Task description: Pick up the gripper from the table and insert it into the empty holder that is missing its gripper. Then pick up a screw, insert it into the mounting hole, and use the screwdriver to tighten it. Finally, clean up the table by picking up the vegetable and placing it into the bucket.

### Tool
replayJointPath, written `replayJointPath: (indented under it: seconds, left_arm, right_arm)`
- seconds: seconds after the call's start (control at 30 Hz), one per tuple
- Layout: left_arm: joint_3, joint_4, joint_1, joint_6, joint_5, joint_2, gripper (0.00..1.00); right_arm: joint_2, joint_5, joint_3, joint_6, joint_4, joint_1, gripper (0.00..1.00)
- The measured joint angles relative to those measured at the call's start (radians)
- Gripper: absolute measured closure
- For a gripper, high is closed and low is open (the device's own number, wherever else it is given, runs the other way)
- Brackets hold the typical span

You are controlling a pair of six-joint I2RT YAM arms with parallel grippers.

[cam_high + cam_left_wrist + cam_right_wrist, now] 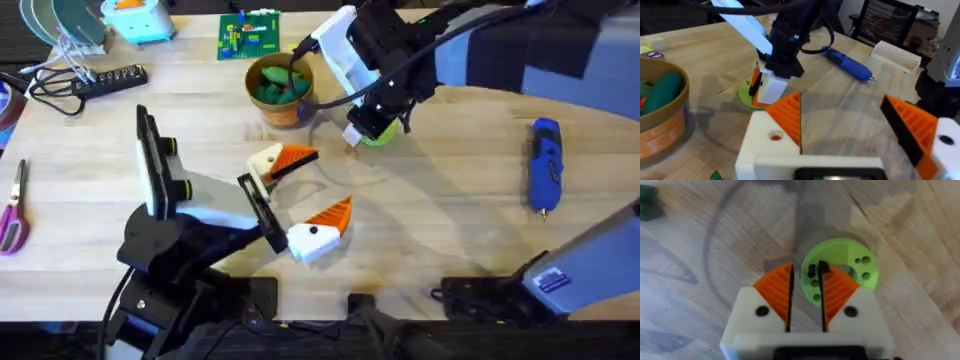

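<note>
No readable text, brand, number or sign is found in any view. A purple-and-white label [553, 281] is seen on the grey unit [590, 262] at the near right of the table, and a small label [655, 55] in the left wrist view, but neither can be read.

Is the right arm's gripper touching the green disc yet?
Cannot tell. In the right wrist view the right gripper sits directly over the green disc, its tips overlapping the rim, but no view shows contact or a gap plainly.
</note>
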Motion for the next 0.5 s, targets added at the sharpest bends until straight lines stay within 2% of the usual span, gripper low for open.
replayJointPath:
  seconds: [0.2, 0.23, 0.3, 0.5]
  left_arm:
    - [0.0, 0.0, 0.0, 0.0, 0.0, 0.0, 0.008]
    - [0.0, 0.0, 0.0, 0.0, 0.0, 0.0, 0.008]
    - [0.0, 0.0, 0.0, 0.0, 0.0, 0.0, 0.008]
    - [0.0, 0.0, 0.0, 0.0, 0.0, 0.0, 0.009]
  right_arm:
    - [0.0, 0.005, 0.0, 0.0, 0.005, 0.0, 0.802]
    - [0.0, 0.007, 0.0, -0.001, 0.008, 0.0, 0.903]
    - [0.0, 0.01, 0.001, 0.0, 0.011, 0.0, 0.974]
    - [0.0, 0.014, 0.004, 0.0, 0.011, 0.0, 0.993]
